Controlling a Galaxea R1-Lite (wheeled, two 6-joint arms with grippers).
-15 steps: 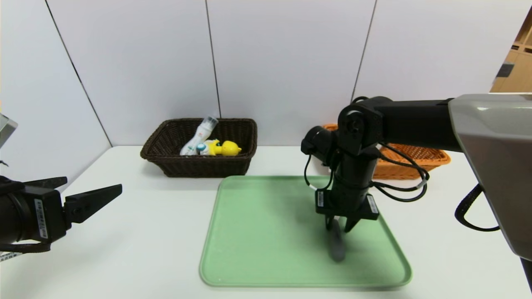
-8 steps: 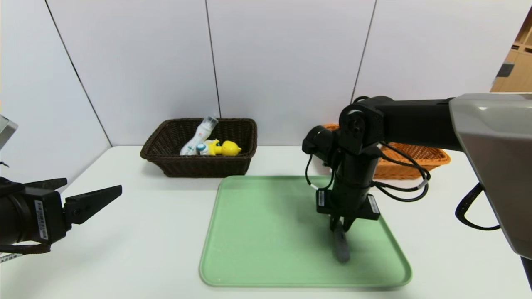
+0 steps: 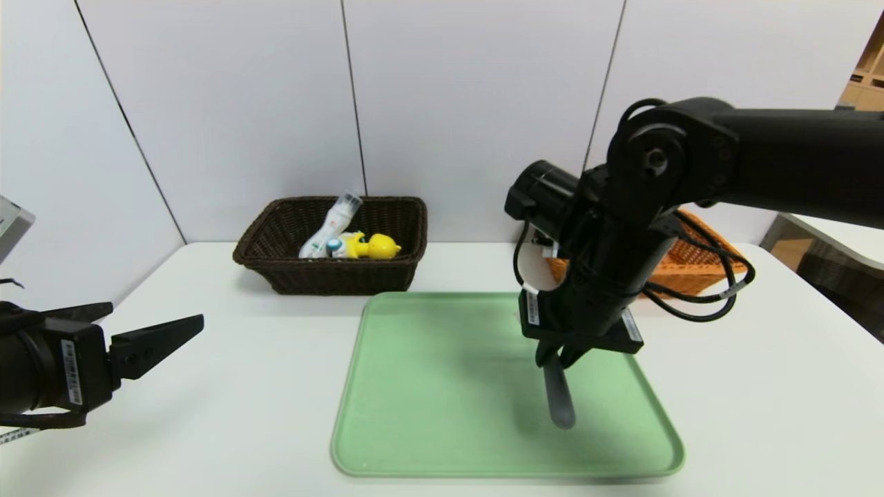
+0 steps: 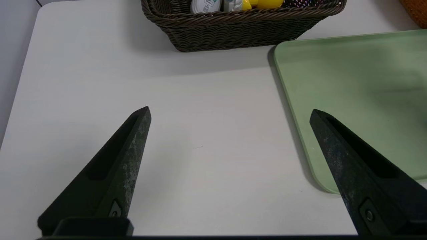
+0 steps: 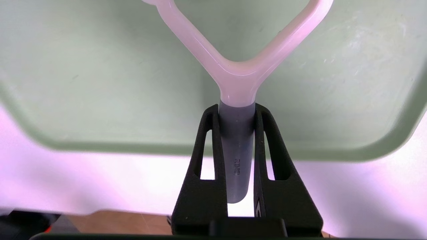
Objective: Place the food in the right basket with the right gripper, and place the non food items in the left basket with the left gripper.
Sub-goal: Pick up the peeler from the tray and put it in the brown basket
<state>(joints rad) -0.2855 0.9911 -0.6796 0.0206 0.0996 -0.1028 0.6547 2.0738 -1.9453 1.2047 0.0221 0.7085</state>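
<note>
The right pincer [image 5: 237, 110] grips the peeler [image 5: 237, 133] by its handle, probably for secure lifting from the tray [image 3: 442, 414] below it.

- Looks like a lab or robot test station; the exact sort cannot be told.
- Plain white wall panels [image 3: 483, 124] with dark seams stand behind a bare-topped white counter [image 3: 255, 386].
- Black robot arms [image 3: 615, 255] with looping cables reach over it.
</note>
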